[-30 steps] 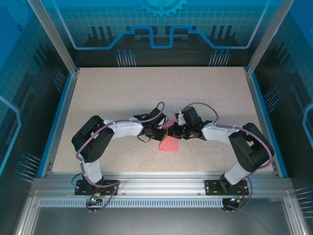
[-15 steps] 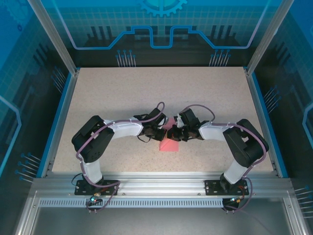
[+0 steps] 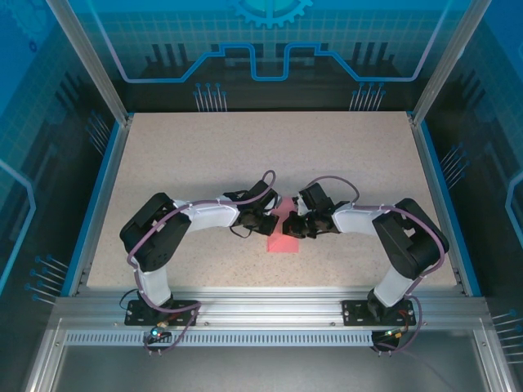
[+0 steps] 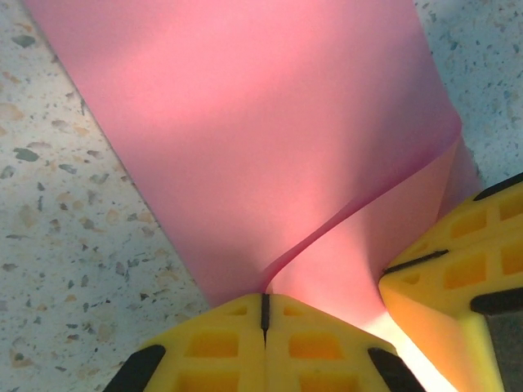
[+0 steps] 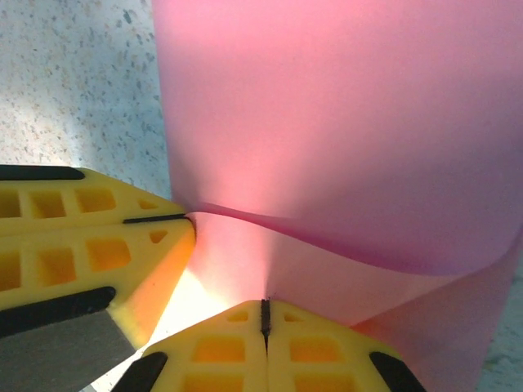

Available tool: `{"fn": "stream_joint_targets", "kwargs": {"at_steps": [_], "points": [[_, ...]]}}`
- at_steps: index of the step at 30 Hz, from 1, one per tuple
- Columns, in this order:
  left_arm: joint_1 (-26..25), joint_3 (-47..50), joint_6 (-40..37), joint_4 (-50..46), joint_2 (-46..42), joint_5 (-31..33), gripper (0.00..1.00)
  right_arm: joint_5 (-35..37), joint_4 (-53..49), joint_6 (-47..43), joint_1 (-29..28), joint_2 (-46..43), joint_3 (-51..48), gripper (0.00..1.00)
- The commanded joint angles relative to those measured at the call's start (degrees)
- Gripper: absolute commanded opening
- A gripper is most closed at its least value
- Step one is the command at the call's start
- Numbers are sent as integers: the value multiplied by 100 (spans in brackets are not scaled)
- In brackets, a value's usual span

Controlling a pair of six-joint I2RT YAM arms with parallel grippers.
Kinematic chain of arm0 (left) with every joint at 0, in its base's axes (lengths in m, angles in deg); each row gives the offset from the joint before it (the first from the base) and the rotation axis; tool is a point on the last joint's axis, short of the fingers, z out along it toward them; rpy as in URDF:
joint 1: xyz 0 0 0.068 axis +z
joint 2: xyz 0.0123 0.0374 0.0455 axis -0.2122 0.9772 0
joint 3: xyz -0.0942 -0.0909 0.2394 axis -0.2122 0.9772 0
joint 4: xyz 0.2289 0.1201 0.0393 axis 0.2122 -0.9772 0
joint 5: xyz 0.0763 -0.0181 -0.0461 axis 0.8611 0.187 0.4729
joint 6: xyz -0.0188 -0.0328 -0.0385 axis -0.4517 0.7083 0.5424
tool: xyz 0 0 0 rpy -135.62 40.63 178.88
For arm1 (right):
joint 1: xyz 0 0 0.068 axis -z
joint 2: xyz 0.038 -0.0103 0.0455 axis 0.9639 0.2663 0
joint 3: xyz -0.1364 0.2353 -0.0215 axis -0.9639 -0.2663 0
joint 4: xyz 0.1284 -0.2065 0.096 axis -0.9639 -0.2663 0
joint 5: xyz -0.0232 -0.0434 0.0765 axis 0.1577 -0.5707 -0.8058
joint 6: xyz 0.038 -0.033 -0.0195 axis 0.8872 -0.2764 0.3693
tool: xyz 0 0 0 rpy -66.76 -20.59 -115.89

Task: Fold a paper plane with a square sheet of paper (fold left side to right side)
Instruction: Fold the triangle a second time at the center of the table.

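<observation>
Edging the right gripper (image 5: 264, 309) back toward its base since earlier; pinching the square sheet of paper (image 4: 245, 122) with it and the left gripper (image 4: 264, 300), bowing it over to fold.

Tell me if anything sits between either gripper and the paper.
Nothing visible does. The left gripper and the right gripper are each shut on the paper itself, close beside one another, with the sheet bowing up in front of them.
</observation>
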Motion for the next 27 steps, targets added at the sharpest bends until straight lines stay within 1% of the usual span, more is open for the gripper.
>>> {"fn": "stream_joint_targets", "kwargs": {"at_steps": [1,8,10,14,17,19,21,23,27], "points": [[-42,-59,-108,-227,105,-71,5,130,-298,-138,-70,67,102,5],[-39,-138,-89,-291,-18,-53,9,268,-577,-153,-70,111,103,5],[-39,-183,-87,-356,-128,-22,11,299,-640,-144,-71,117,89,5],[-16,-252,-48,-536,-456,129,28,318,-659,-125,-62,120,50,5],[45,-245,32,-709,-761,186,37,324,-650,-123,-58,120,48,5],[93,-205,94,-815,-964,111,39,325,-655,-118,-61,107,50,5],[110,-132,146,-873,-1158,-56,40,327,-653,-120,-62,106,49,5],[105,-23,210,-862,-1324,-456,40,333,-651,-126,-61,104,52,5],[102,276,476,-535,-1424,-1588,39,323,-648,-129,-62,111,50,5]]}}
